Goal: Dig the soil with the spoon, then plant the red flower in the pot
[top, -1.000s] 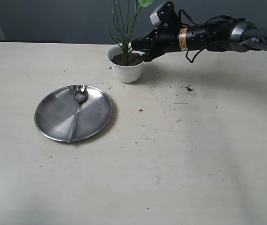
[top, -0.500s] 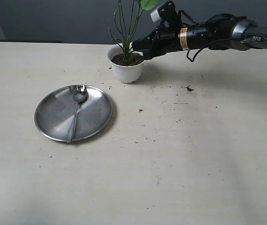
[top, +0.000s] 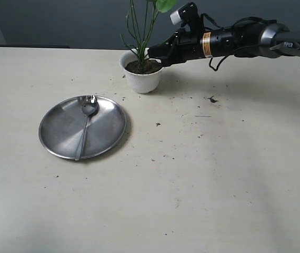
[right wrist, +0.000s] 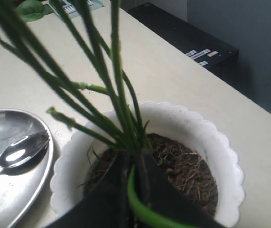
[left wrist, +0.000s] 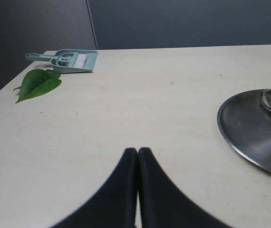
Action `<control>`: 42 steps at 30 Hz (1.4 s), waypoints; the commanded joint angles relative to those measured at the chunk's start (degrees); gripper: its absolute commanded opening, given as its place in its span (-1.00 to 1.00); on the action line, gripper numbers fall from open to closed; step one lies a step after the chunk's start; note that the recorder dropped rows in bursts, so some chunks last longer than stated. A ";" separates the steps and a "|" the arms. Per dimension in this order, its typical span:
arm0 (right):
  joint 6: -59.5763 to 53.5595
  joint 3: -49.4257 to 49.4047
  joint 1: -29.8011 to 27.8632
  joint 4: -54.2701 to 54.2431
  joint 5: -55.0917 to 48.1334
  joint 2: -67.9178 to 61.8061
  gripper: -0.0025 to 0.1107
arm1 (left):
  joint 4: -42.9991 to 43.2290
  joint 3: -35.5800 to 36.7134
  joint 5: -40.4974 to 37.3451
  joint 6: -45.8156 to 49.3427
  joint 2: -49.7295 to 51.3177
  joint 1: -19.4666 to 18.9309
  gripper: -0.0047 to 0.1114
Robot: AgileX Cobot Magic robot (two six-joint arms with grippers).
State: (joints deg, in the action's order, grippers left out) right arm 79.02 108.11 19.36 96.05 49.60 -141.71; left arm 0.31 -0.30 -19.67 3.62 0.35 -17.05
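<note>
A small white pot with a wavy rim (top: 143, 80) stands at the far side of the pale tabletop (top: 218, 174). It is filled with dark brown crumbly soil (top: 146, 67). A flower with long thin green stems (top: 139, 31) stands up in the soil, and its stems fan out as they go up. A green leaf shows at the top, and the rest of the flower goes out of the picture. The black right end effector (top: 152, 54) reaches in from the right, low over the pot's rim. In the right wrist view its two fingers are clenched on the bottom of the stems, just above the soil. One bright green stem curves between the fingers. A slim shiny steel spoon (top: 85, 124) lies on a flat round steel plate (top: 60, 132). The plate sits on the tabletop in front of the pot and to its left, near it but not touching. The spoon's little bowl points toward the pot and its long handle points to the front. Dark crumbs of soil are scattered on the tabletop around the pot and to its right. The black left end effector (left wrist: 137, 151) is clenched with its fingers pressed together and nothing between them. It is over bare tabletop beside the plate. In the left wrist view a small pale green dustpan with a brush (left wrist: 71, 59) lies at a far corner of the tabletop. A loose green leaf (left wrist: 38, 83) lies just beside it.
</note>
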 commanded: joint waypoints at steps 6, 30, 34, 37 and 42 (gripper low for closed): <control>0.36 -0.35 0.14 3.90 -0.94 -1.16 -0.97 | 0.00 0.30 0.45 -0.05 -0.35 -0.01 -0.92; -1.07 -0.35 0.14 3.90 -1.26 -0.33 -0.50 | 0.00 0.30 0.34 -0.05 -0.35 -0.01 -0.92; -1.23 -0.35 0.14 3.90 -1.39 0.46 -0.50 | 0.00 0.30 0.34 -0.05 -0.35 -0.01 -0.92; -1.54 -0.35 0.14 3.90 -1.49 1.05 -0.50 | 0.00 0.30 0.34 -0.05 -0.35 -0.01 -0.92; -1.54 -0.35 0.14 3.90 -1.49 1.28 -0.50 | 0.00 0.30 0.34 -0.05 -0.35 -0.01 -0.92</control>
State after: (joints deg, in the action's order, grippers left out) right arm 77.85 107.90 19.54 100.02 48.41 -141.12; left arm 0.31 -0.30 -19.67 3.62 0.35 -17.05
